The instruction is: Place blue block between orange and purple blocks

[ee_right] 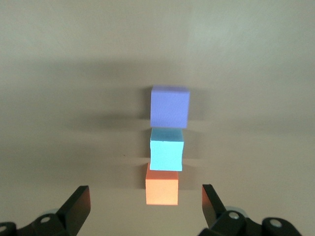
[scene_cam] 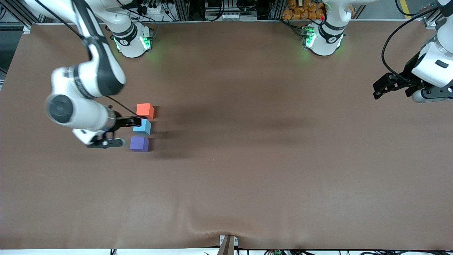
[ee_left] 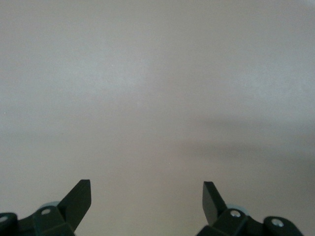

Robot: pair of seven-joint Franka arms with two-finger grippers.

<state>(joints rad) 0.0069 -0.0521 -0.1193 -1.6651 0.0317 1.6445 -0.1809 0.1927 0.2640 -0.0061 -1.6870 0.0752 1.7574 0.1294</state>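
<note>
Both arms have white, rounded shells with black bands at the joints. Each round white base carries a black ring and a green glowing light. The right arm (scene_cam: 88, 76) has a wide black panel along its forearm and a dark grey round cap on the wrist joint at about 9 o'clock of it. A thin black cable runs along this arm. A black cable also loops to the left arm (scene_cam: 433, 65). The grippers are black; small silver screws show near the wedge-shaped fingers (ee_right: 78, 204).
</note>
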